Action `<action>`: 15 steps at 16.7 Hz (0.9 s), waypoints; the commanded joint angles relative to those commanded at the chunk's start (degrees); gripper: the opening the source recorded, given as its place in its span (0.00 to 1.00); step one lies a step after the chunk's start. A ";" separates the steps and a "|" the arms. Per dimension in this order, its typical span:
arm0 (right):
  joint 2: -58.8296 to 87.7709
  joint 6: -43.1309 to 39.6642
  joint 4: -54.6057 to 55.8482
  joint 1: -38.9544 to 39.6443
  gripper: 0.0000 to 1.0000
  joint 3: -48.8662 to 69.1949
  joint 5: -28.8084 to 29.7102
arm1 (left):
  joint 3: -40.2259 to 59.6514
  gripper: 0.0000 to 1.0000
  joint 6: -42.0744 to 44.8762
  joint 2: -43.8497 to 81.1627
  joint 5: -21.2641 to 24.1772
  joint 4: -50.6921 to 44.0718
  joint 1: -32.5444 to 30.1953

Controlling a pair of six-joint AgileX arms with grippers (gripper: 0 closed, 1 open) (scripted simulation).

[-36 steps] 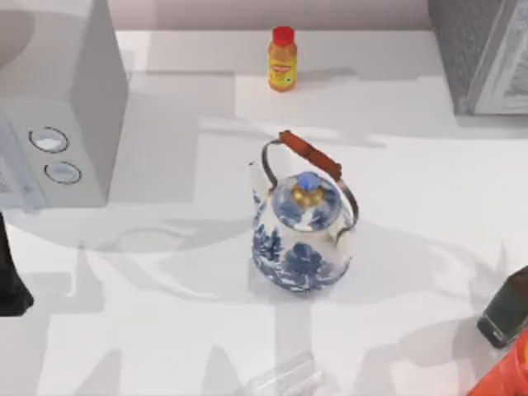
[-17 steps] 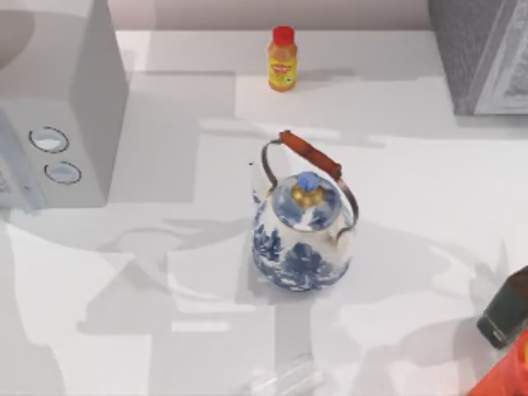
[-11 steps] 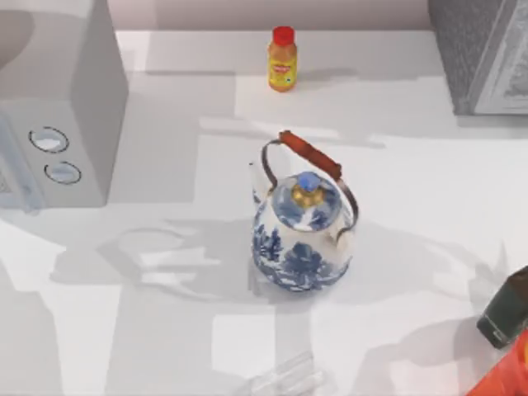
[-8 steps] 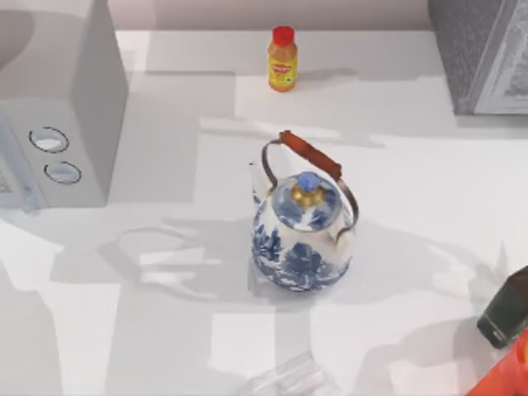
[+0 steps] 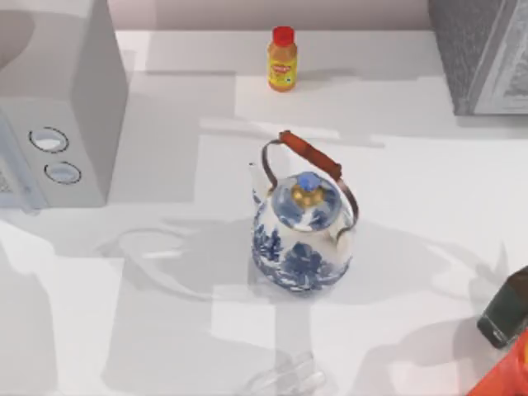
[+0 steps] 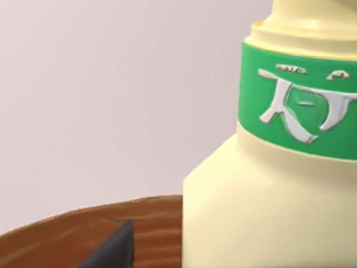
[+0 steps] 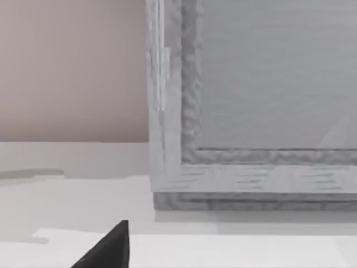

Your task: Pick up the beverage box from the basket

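beverage box point(image 6: 268, 190) sits right in front of the left wrist camera: pale yellow body, green band around the neck with white raised characters, not readable as any word. it stands against the brown wooden basket rim point(image 6: 83, 229). a dark fingertip point(image 6: 111, 251) of the left hand pokes in beside the box, over the rim; cannot tell whether the left hand is apart or together.

top view count: one blue-and-white teapot point(image 5: 302, 239) mid-desk with a brown-wrapped handle, one orange bottle point(image 5: 282, 59) with red cap and a yellow label (text too small to read) behind the teapot, one clear glass item point(image 5: 285, 379) in front of the teapot at the desk point(image 5: 412, 165) edge. grey microwave-like unit point(image 5: 58, 124) with two round knobs to the teapot's left, grey cabinet point(image 5: 483, 54) to its back right. a dark green box-like item and a red-orange item sit at the teapot's front right.

right wrist view: one dark fingertip point(image 7: 109, 248), grey cabinet face ahead; right hand state cannot tell.
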 joint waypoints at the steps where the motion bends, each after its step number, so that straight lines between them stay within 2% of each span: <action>1: 0.00 0.00 0.00 0.00 1.00 0.00 0.00 | 1.02 1.00 0.00 1.22 -0.42 0.22 -0.44; 10: 0.00 0.00 0.00 0.00 1.00 0.00 0.00 | 4.37 1.00 -0.03 5.25 -1.87 0.94 -1.95; 15: 0.00 0.00 0.00 0.00 1.00 0.00 0.00 | 4.37 0.62 -0.03 5.25 -1.87 0.94 -1.95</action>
